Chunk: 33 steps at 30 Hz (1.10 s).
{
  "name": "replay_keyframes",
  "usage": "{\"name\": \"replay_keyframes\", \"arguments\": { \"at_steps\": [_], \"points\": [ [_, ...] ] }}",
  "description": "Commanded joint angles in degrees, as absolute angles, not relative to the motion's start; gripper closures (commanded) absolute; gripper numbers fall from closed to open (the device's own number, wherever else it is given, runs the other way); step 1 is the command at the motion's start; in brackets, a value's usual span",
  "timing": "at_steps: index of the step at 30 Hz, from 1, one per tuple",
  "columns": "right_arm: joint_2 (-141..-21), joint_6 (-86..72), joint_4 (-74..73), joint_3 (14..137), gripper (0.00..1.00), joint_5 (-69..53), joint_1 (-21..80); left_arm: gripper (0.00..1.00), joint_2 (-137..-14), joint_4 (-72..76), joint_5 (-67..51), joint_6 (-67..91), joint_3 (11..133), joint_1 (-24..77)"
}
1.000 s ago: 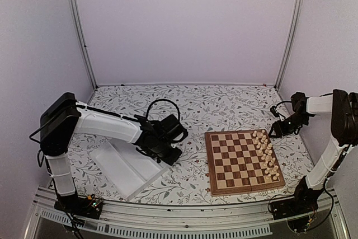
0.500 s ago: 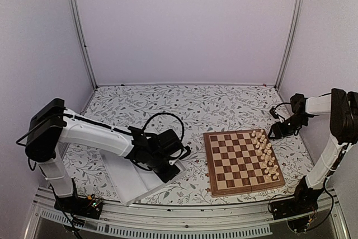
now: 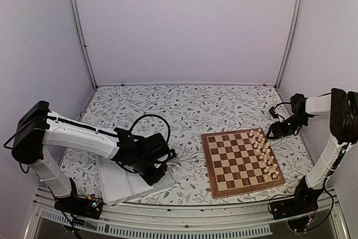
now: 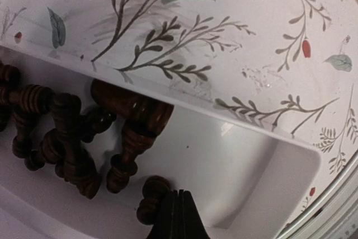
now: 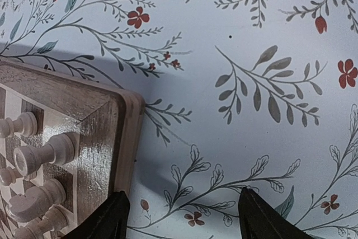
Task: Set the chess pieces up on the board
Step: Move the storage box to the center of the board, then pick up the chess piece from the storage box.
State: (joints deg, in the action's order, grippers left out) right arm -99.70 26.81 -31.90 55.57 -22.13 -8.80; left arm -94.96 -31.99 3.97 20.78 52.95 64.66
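The board [image 3: 240, 160] lies right of centre with cream chess pieces [image 3: 264, 152] in two columns along its right side. Several dark brown chess pieces [image 4: 72, 138] lie heaped in a white tray [image 3: 114, 186] at the near left. My left gripper [image 3: 158, 173] is low inside the tray [image 4: 240, 160]. Its fingers [image 4: 178, 219] are pressed together with nothing between them, and one dark piece [image 4: 152, 194] lies against their left side. My right gripper [image 3: 275, 130] is open and empty. It hovers over the tablecloth [image 5: 184, 222] just off the board's far right corner [image 5: 95, 138], near cream pieces [image 5: 45, 152].
A flowered cloth [image 3: 184, 110] covers the table. The tray's far rim [image 4: 235, 118] runs across the left wrist view. Metal posts [image 3: 78, 26] and white walls enclose the back and sides. A metal rail [image 3: 184, 216] lines the near edge.
My left arm has swung toward the near edge. The tray has turned and slid nearer with it. The right arm has hardly moved.
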Motion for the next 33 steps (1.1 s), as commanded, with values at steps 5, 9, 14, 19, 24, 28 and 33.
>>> {"name": "replay_keyframes", "arguments": {
  "at_steps": [5, 9, 14, 19, 24, 28, 33],
  "points": [
    [-97.8, 26.3, -33.6, 56.5, 0.29, -25.1, -9.4, 0.96, -87.9, -38.3, 5.2, 14.0, 61.3, 61.1],
    [-96.9, 26.4, -33.6, 55.9, 0.29, -25.2, -10.0, 0.71, -85.8, -39.9, 3.1, 13.4, 62.0, 58.9],
    [-98.1, 26.9, -33.5, 55.9, 0.29, -24.7, -10.0, 0.57, -86.5, -42.0, 1.1, 13.2, 60.8, 58.8],
    [-98.9, 27.1, -33.4, 56.1, 0.29, -24.4, -10.0, 0.59, -88.3, -43.0, 0.4, 13.0, 60.3, 59.2],
    [-99.7, 27.6, -33.4, 55.9, 0.29, -24.3, -10.0, 0.59, -91.1, -43.7, -1.7, 12.6, 60.0, 59.5],
    [-99.9, 27.6, -33.4, 55.9, 0.29, -24.2, -10.0, 0.57, -93.4, -43.7, -1.7, 12.2, 60.0, 60.1],
    [-99.9, 27.8, -33.4, 55.7, 0.28, -24.0, -10.0, 0.63, -95.8, -43.7, -0.9, 11.7, 60.3, 60.4]
  ]
}}
